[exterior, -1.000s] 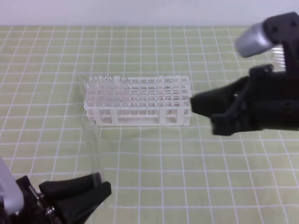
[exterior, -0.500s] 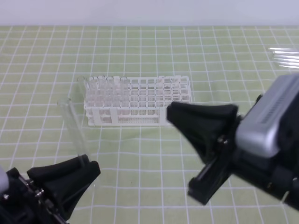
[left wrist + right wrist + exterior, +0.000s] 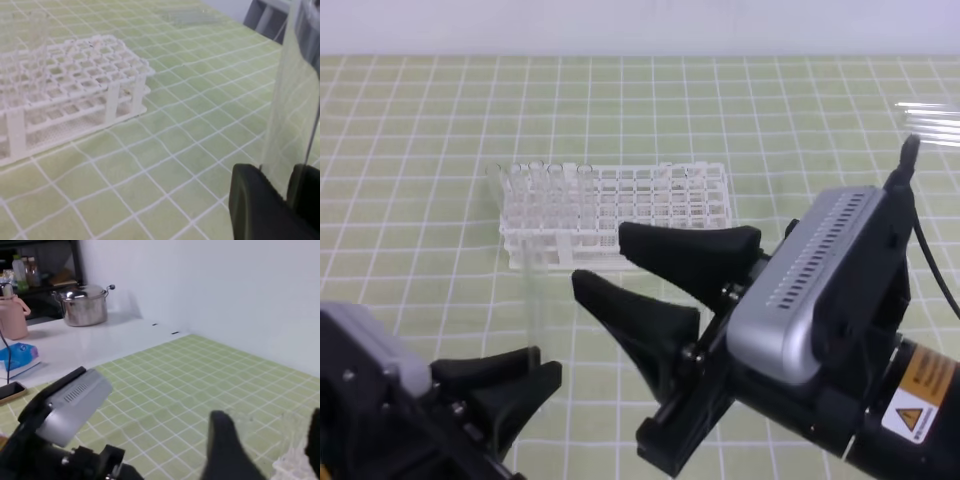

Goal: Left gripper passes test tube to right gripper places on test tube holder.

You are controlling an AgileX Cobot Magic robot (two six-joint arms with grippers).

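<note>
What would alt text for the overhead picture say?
Two black robot claws meet above a green gridded table: the left gripper holds a clear test tube upright, the right gripper gapes beside it. A white test tube holder stands behind.

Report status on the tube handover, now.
Left gripper shut on test tube, upright. Right gripper open beside it, not gripping. Test tube holder behind, path unobstructed.

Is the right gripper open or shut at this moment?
Open: the right gripper has its jaws spread apart with bare mat between them, not yet around the test tube.
</note>
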